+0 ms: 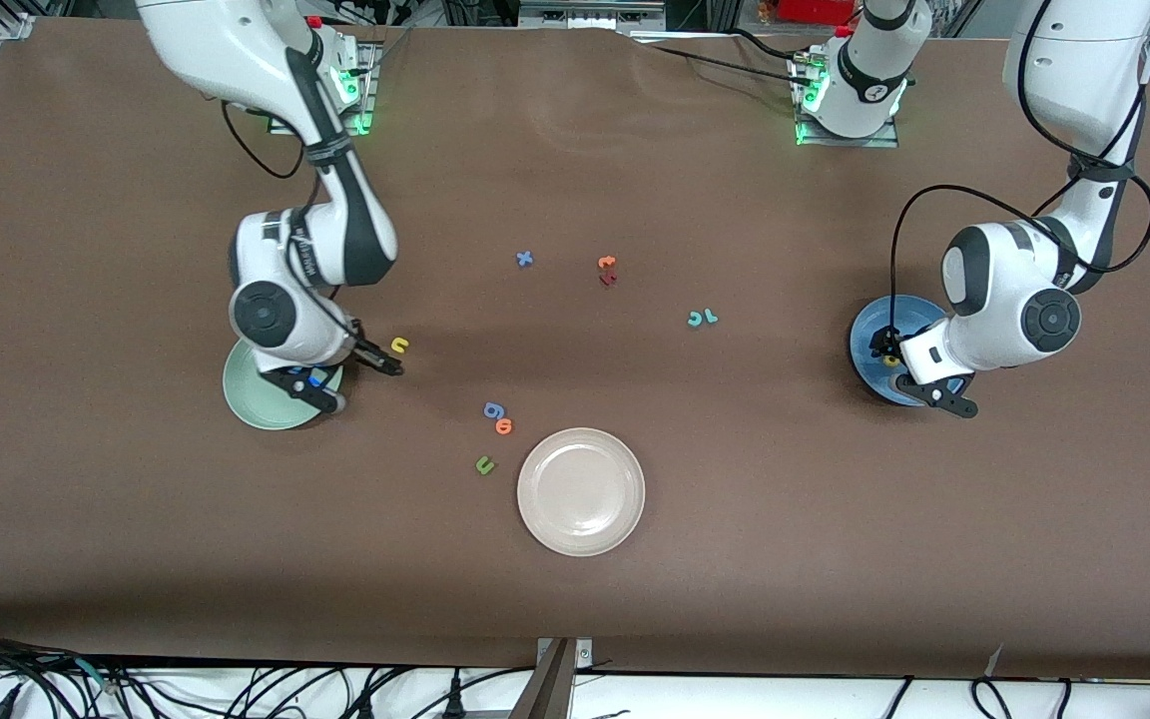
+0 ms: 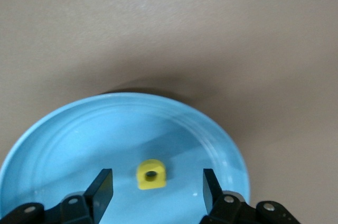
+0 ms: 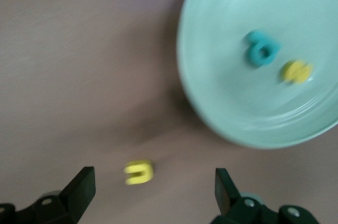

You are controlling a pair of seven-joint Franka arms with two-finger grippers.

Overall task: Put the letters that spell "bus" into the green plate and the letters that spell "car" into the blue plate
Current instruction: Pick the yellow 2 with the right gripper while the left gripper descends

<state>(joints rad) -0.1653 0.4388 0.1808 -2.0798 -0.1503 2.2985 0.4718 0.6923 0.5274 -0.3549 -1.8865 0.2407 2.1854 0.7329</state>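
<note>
The green plate (image 1: 254, 397) (image 3: 227, 18) lies at the right arm's end of the table and holds a teal b (image 3: 261, 48) and a yellow s (image 3: 297, 71). A yellow u (image 1: 398, 345) (image 3: 139, 172) lies on the bare table just beside that plate. My right gripper (image 1: 348, 379) (image 3: 153, 187) hangs open above the u, touching nothing. At the left arm's end, the blue plate (image 1: 909, 315) (image 2: 68, 145) holds a yellow a (image 1: 891, 360) (image 2: 151, 174). My left gripper (image 1: 914, 374) (image 2: 156, 192) stands open over it with the a free between its fingers. The teal c and r (image 1: 702, 319) lie together on the table.
A beige plate (image 1: 581, 490) sits nearest the front camera. Next to it lie a blue g (image 1: 492, 410), an orange letter (image 1: 504, 426) and a green u (image 1: 484, 464). A blue x (image 1: 524, 259) and orange and dark red letters (image 1: 607, 270) lie mid-table.
</note>
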